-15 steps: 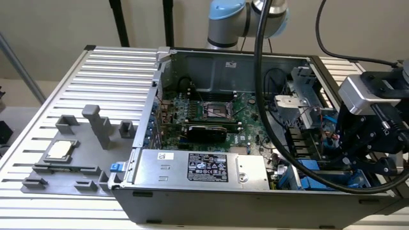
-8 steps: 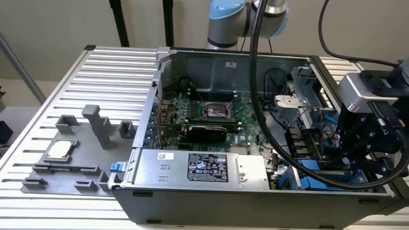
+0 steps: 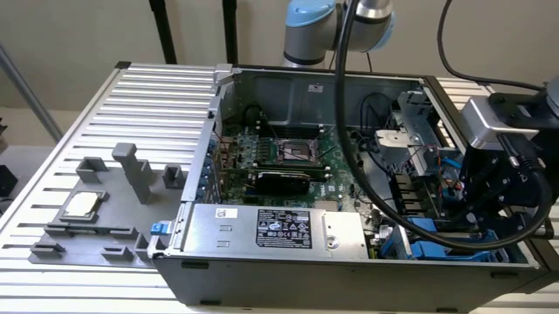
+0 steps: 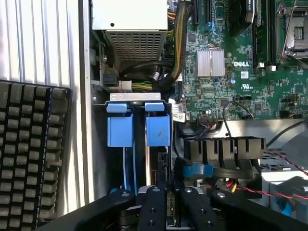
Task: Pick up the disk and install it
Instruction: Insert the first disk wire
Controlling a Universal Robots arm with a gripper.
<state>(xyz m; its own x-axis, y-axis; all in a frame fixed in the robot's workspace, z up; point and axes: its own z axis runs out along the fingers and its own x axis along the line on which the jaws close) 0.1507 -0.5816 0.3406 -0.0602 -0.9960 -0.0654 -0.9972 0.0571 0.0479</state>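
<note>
Ribbed metal slats form the tabletop, and an open computer case sits on it with its green motherboard and silver power supply exposed. At the exterior view's left, a grey tray holds a small square chip.

The gripper hangs over the drive bay corner of the case, at the exterior view's right. In the wrist view its 2 black fingers stand close together with a narrow gap, and something thin sits edge-on between them. I judge this to be the disk, pinched on its thin sides, though too little of it shows to be sure. Just ahead stand 2 blue carrier tabs of the bay.

Risks from here, as I judge them: red wires and black cables lie near the bay, so a tilted descent could snag them or jam the disk against a bay rail.
</note>
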